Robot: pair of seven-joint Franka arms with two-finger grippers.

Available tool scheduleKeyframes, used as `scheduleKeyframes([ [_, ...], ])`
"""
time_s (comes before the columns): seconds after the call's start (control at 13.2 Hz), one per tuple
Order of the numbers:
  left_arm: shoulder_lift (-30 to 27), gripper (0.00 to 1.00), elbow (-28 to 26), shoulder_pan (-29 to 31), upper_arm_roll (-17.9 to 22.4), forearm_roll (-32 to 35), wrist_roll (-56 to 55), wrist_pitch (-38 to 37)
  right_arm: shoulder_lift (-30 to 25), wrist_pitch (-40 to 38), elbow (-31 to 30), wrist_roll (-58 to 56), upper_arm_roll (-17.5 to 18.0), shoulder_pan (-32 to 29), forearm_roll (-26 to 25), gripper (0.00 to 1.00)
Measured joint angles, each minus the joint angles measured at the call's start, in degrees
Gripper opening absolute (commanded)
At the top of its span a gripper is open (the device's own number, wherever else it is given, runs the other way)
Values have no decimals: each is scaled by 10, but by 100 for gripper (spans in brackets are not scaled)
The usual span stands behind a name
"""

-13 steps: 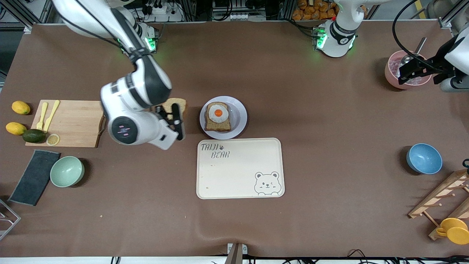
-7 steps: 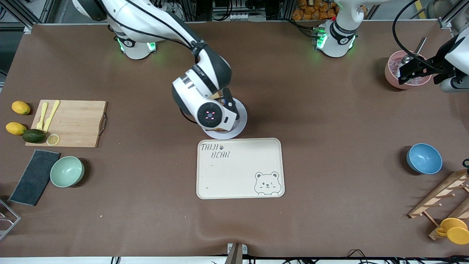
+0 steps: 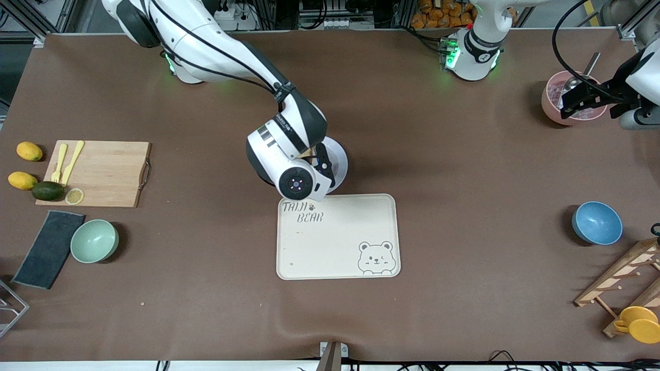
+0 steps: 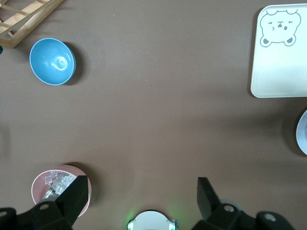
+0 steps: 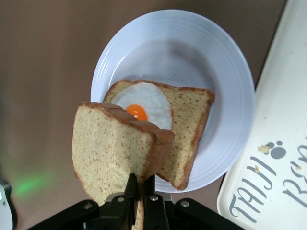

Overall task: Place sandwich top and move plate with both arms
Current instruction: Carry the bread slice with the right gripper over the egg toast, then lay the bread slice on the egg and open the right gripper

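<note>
I pinch the sandwich top [image 5: 117, 148] on edge in my right gripper [image 5: 140, 189], fingers pressed tight on its lower crust, so the slice hangs upright over the plate [image 5: 225, 72]. Held by one edge like this, its broad face is free to tip down flat onto the slice below. That lower slice [image 5: 189, 127] lies in the plate with a fried egg [image 5: 144, 103] on it, yolk up, and my slice is above its near corner, not yet touching it as far as I can judge. The plate stands on the table touching, or just beside, the tray [image 3: 337, 237]'s farther edge; the tray itself holds nothing but a few crumbs, which I take as the place the plate is meant to go once both arms carry it.

My left gripper [image 4: 139, 196] waits with its fingers spread wide and holding nothing, up over the pink bowl [image 3: 554, 100] at the left arm's end of the table. That bowl holds a metal scoop [image 3: 580, 77] and what look like clear cubes. The blue bowl [image 3: 597, 222], nearer the front camera, looks empty, and so does the green bowl [image 3: 94, 240] at the right arm's end.
</note>
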Motion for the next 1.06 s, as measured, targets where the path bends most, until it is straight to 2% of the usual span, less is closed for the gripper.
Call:
scheduleKeyframes([
  [0.38,3,100,0,0,0,0,0,0,9,26,1,27,4,8,4,0],
  [0.46,3,100,0,0,0,0,0,0,10,36,1,27,4,9,4,37],
  [0.53,3,100,0,0,0,0,0,0,12,44,1,27,4,9,4,99],
  [1.06,3,100,0,0,0,0,0,0,12,38,12,31,1,3,4,100],
])
